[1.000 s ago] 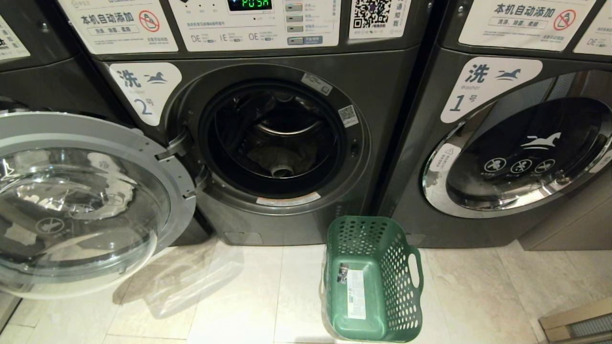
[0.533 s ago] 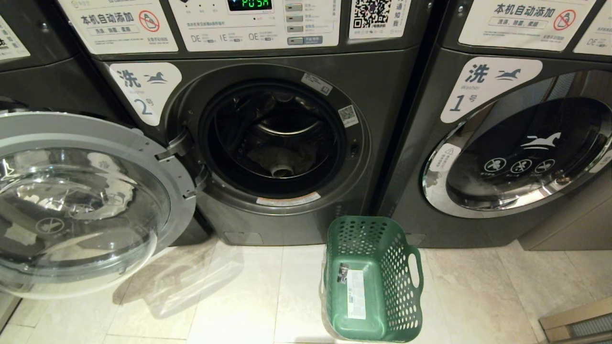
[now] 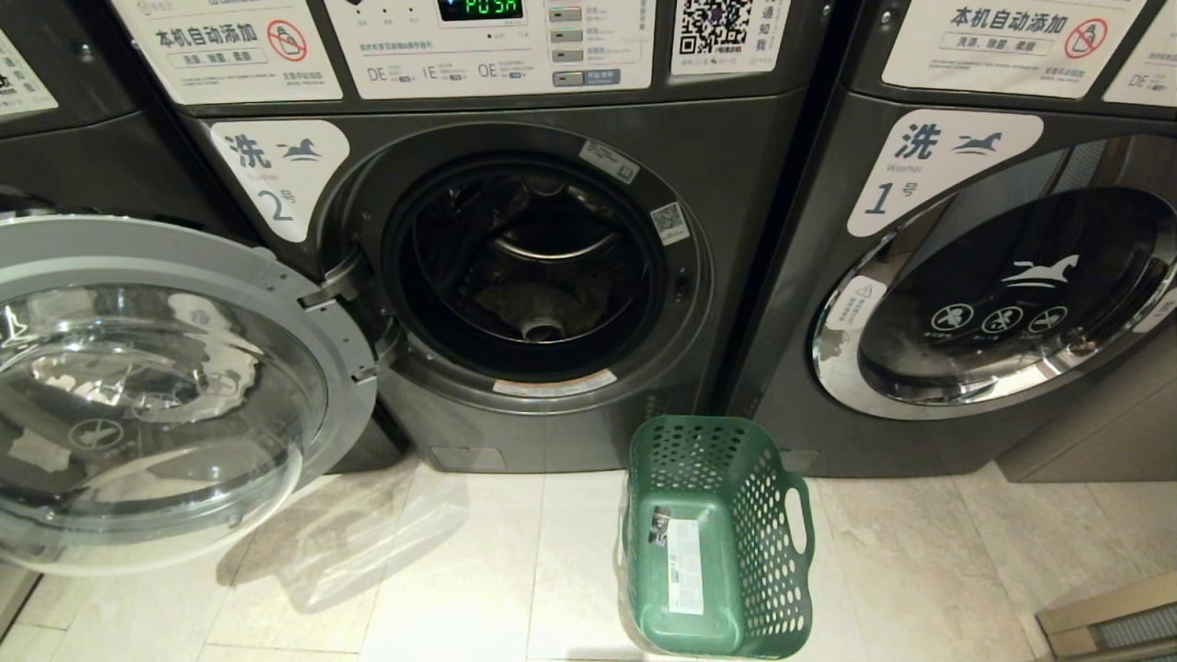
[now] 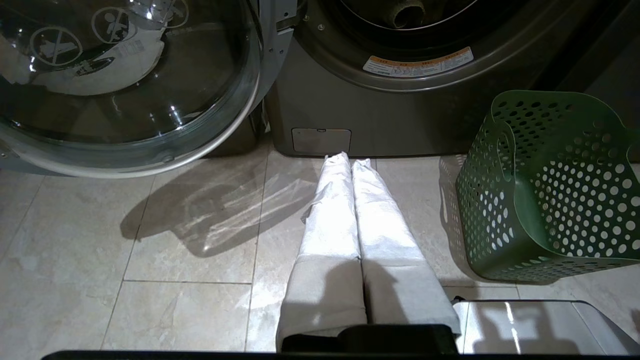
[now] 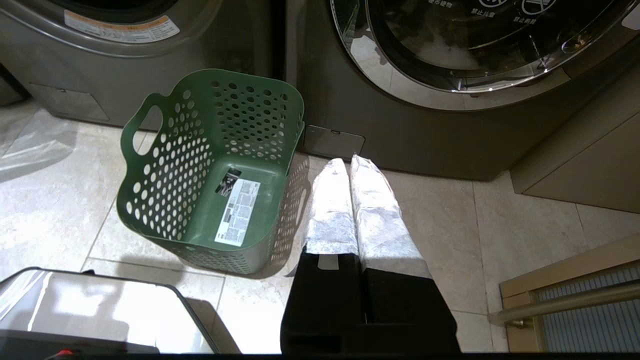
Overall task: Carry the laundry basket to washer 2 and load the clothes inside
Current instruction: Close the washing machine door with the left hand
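Washer 2 [image 3: 726, 184] stands ahead with its round glass door [image 3: 156, 386] swung wide to the left. Inside its drum lie the clothes [image 3: 515, 299], a grey-beige bundle. The green laundry basket [image 3: 763, 552] stands upright on the floor tiles just right of washer 2's front, with only a white label on its bottom. Neither arm shows in the head view. My left gripper [image 4: 348, 161] is shut and empty above the floor, left of the basket [image 4: 575, 190]. My right gripper [image 5: 347, 161] is shut and empty, right of the basket [image 5: 170, 180].
Washer 1 [image 3: 965, 276] stands to the right with its door closed. Another dark washer [image 3: 55, 138] is behind the open door. A beige cabinet [image 5: 590, 165] and a metal rail [image 5: 565, 295] are at the far right. My own base [image 5: 100, 310] is near the basket.
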You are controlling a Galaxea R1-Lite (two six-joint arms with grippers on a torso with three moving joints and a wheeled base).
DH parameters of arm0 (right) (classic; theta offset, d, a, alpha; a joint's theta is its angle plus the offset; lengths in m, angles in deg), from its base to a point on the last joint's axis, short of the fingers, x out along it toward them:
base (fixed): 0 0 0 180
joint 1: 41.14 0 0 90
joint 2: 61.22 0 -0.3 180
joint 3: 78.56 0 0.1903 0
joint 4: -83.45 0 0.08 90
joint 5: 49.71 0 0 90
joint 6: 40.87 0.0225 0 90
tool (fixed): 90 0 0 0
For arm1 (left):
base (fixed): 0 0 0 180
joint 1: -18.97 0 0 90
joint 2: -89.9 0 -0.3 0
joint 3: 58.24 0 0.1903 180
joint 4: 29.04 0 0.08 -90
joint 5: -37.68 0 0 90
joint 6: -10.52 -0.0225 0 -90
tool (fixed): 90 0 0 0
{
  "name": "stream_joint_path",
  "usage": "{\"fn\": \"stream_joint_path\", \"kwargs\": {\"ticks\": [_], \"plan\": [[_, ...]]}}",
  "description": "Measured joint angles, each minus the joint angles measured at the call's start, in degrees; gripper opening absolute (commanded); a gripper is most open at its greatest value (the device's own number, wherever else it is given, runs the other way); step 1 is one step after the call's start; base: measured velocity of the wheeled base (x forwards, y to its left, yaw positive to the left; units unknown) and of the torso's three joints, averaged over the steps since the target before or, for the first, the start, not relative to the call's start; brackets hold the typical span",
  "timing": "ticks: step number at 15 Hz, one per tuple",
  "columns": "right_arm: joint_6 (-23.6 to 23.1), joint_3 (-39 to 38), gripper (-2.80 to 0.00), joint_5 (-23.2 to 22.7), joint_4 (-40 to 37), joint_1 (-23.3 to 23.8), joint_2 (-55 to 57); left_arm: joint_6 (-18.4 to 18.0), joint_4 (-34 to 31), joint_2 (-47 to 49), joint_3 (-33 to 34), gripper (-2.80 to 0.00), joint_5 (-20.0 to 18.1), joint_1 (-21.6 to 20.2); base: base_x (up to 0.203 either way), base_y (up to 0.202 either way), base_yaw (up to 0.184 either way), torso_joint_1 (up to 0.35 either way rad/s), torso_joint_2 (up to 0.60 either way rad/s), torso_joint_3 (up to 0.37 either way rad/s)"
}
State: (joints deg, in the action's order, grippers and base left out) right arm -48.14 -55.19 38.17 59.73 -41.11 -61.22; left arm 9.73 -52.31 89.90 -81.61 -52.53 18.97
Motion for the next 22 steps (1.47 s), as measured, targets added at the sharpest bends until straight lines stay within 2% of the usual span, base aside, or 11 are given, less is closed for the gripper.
{"fn": "stream_joint_path", "kwargs": {"ticks": [9,22], "plan": [[-0.05,0.0,-2.8,-0.16,0.0,0.0,0.0,-2.9,-0.26,0.0,0.0,-2.8,-0.5,0.0,0.0,0.0,0.0,0.001,0.0,0.012],[-0.05,0.0,-2.8,-0.22,-0.01,0.0,0.0,-2.79,-0.2,0.0,0.0,-2.8,-0.41,0.0,0.0,0.0,0.0,0.001,0.0,0.194]]}}
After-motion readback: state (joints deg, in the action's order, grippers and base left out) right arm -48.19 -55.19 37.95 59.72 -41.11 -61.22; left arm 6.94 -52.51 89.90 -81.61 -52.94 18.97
